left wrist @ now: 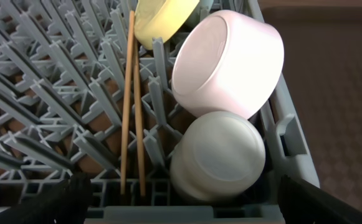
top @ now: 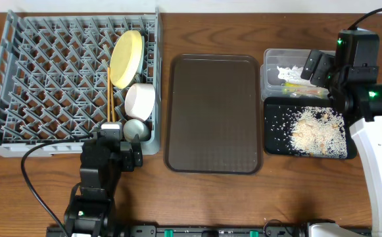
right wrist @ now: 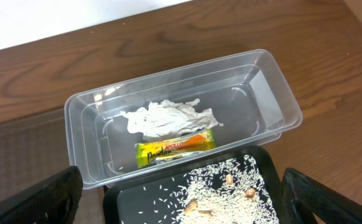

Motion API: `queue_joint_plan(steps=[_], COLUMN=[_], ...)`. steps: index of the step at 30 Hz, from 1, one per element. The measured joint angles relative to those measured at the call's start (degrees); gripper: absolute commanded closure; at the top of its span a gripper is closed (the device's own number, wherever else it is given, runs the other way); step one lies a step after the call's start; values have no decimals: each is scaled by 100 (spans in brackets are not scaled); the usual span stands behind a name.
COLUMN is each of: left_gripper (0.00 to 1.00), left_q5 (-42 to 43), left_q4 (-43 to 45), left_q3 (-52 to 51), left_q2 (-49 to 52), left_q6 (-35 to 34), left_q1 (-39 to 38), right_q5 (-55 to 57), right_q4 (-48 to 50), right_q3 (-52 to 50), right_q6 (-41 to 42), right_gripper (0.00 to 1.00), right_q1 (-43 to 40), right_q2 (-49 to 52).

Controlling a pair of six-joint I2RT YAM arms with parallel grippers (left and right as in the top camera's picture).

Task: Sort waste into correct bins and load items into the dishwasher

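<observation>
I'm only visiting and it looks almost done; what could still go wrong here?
The left claw hangs open right by the chopsticks and the small cup in the rack; a careless pull-back might knock them. Rice lies near the black tray's edge, so a bump from the right claw could spill grains onto the table.

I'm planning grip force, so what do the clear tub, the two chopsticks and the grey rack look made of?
Clear tub: looks like thin glossy plastic, see-through, with glints on its rim.
Chopsticks: probably wood or bamboo, matte tan, thin and straight.
Grey rack: seems moulded plastic, dull even grey, ribbed pegs.
</observation>
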Motion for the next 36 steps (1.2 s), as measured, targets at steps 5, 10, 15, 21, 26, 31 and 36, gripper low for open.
queue_joint_plan(steps=[5, 10, 15, 21, 26, 31, 36], left_gripper=[5, 5, 6, 5, 5, 4, 4], left_q5=[0, 72, 133, 197, 238, 439, 520], left_q4=[463, 931, 1049, 1598, 1746, 1818, 1996], left_q3=[-208, -398, -411, -750, -990, -1093, -1226], left_q2=[0, 0, 0, 0, 0, -2, 0], left_q6=[66, 166, 280, 319, 319, 319, 321], left_q1=[0, 0, 0, 0, 0, 0, 0], right_q5=[0, 0, 0, 0, 0, 0, 0], right_q4=[0, -2, 0, -2, -2, -2, -2], right_q3=[0, 0, 0, 0, 0, 0, 0], right_q6=[0, 0, 0, 0, 0, 0, 0], right_gripper=[1, 1, 1, 1, 1, 1, 1], right_q1=[0, 0, 0, 0, 0, 0, 0], right_q2=[0, 0, 0, 0, 0, 0, 0])
